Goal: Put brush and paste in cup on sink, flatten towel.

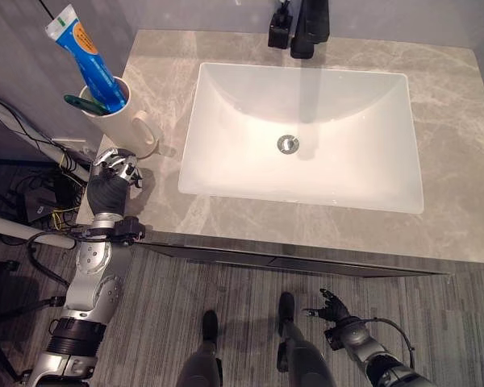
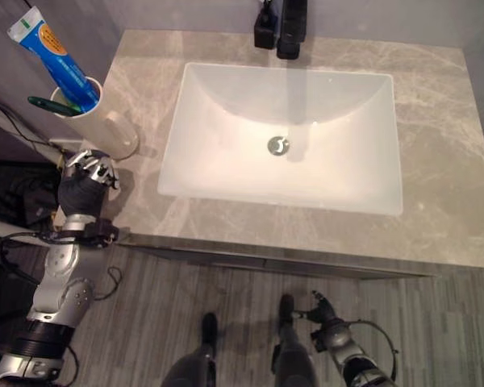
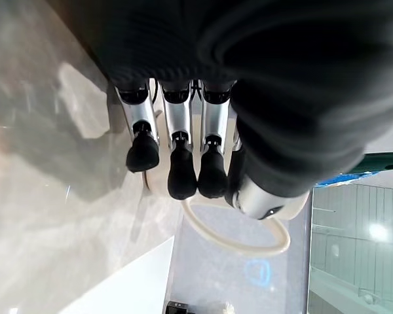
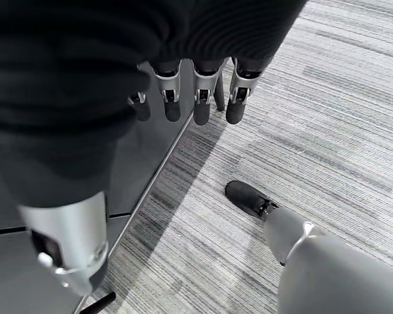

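The cup (image 1: 117, 111) crowds the surface's (image 1: 460, 129) left corner; the faucet (image 1: 305, 26) blocks the back edge; the basin (image 1: 302, 137) lies open.

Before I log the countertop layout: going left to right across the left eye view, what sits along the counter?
Cup holding toothpaste and toothbrush → white sink basin → drain → bare marble counter.
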Controlling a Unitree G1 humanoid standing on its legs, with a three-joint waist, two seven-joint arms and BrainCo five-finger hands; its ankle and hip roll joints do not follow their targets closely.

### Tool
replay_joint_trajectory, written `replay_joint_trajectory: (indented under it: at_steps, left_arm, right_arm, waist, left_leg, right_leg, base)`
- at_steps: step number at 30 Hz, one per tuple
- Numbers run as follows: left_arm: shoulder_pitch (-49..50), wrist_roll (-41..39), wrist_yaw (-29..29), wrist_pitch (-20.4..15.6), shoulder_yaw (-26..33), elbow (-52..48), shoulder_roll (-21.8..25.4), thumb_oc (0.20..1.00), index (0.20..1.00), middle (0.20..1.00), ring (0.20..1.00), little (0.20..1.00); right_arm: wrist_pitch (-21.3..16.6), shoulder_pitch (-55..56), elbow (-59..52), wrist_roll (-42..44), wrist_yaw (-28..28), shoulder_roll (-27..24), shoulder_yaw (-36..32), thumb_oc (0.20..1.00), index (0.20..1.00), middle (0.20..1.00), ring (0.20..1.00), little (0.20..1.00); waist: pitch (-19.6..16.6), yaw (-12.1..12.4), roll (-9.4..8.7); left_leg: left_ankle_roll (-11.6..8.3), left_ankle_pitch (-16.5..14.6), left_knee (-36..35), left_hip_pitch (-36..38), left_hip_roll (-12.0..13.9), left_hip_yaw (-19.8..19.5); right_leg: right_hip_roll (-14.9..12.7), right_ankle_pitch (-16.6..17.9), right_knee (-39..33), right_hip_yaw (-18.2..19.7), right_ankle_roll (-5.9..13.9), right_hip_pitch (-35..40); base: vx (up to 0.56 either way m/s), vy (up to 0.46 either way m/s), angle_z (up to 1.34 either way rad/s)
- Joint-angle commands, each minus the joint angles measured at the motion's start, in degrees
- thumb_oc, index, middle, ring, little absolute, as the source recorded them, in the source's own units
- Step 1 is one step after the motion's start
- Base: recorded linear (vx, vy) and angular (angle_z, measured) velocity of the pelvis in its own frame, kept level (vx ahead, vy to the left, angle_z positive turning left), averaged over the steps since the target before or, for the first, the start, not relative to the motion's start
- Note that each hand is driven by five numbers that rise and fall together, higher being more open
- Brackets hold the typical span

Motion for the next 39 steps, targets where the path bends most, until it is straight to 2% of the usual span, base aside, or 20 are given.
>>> replay_joint_trajectory:
  at_steps: [1,10,21,23,27,30,39]
  left_arm:
    - [-2.15,-0.67,1.03,-0.24,0.99,1.85,3.39,0.2,0.2,0.2,0.2,0.2]
    - [3.06,-3.41,-1.07,0.88,2.88,-1.64,6.4,0.2,0.2,0.2,0.2,0.2]
    - [8.61,-3.26,-1.3,1.9,6.13,-2.49,6.81,0.2,0.2,0.2,0.2,0.2]
    - [9.28,-3.37,-0.94,1.9,7.3,-2.81,6.61,0.2,0.2,0.2,0.2,0.2]
    - [9.04,-3.03,-1.02,2.06,7.34,-2.3,6.88,0.2,0.2,0.2,0.2,0.2]
    - [7.58,-2.55,-2.11,2.23,7.04,-0.38,8.86,0.2,0.2,0.2,0.2,0.2]
    - [4.03,-2.53,-0.8,1.65,6.15,3.33,9.69,0.2,0.2,0.2,0.2,0.2]
  right_arm:
    - [-0.1,-1.99,-0.29,1.74,-0.12,0.69,0.86,1.0,1.0,1.0,1.0,1.0]
    - [0.57,-0.95,1.05,2.4,0.25,-0.3,-1.31,1.0,1.0,1.0,1.0,1.0]
    - [0.12,2.62,-7.37,1.7,-1.95,-1.16,-3.94,1.0,1.0,1.0,1.0,1.0]
    - [0.15,4.57,-11.41,-4.84,-3.34,-2.26,-2.3,1.0,1.0,1.0,1.0,1.0]
    - [0.75,5.12,-11.06,-9.1,-2.47,-2.67,-0.38,1.0,1.0,1.0,1.0,1.0]
    - [0.57,5.19,-10.87,-9.57,-1.84,-3.11,0.36,1.0,1.0,1.0,1.0,1.0]
    - [0.3,5.28,-10.09,-9.28,-3.92,-3.89,-1.51,1.0,1.0,1.0,1.0,1.0]
  waist:
    - [0.29,-0.19,-1.97]
    - [-0.12,0.17,-0.81]
    - [0.34,-0.52,-0.5]
    - [0.33,-0.79,-0.48]
    - [0.01,-0.96,-0.58]
    - [-0.15,-1.17,-0.74]
    - [-0.72,-1.76,-0.35]
  left_leg:
    - [0.42,-1.35,0.16,1.76,-0.79,-0.41]
    - [0.31,-1.49,0.16,2.28,-0.83,-0.45]
    - [-0.03,-1.26,0.16,2.01,-0.38,0.51]
    - [-0.15,-1.2,0.16,1.64,-0.24,0.67]
    - [-0.34,-1.22,0.16,0.96,-0.01,0.69]
    - [-0.43,-1.24,0.16,0.79,0.04,0.72]
    - [-0.36,-1.38,0.16,0.46,-0.3,1.12]
  right_leg:
    - [-4.28,-2.32,0.36,0.8,3.38,4.81]
    - [-4.5,-2.73,0.36,0.56,3.36,5.42]
    - [-4.11,-2.71,0.36,0.86,3.21,4.74]
    - [-3.99,-2.68,0.36,0.98,3.32,4.34]
    - [-3.95,-2.65,0.36,0.84,3.45,3.82]
    - [-3.89,-2.66,0.36,0.94,3.56,3.59]
    - [-4.0,-2.29,0.36,1.59,3.91,2.81]
  base:
    - [0.0,0.0,0.0]
    - [0.0,-0.001,0.0]
    - [0.0,-0.001,0.0]
    - [0.0,0.003,-0.03]
    - [0.0,-0.006,-0.05]
    - [0.0,0.0,0.0]
    - [0.01,0.005,0.0]
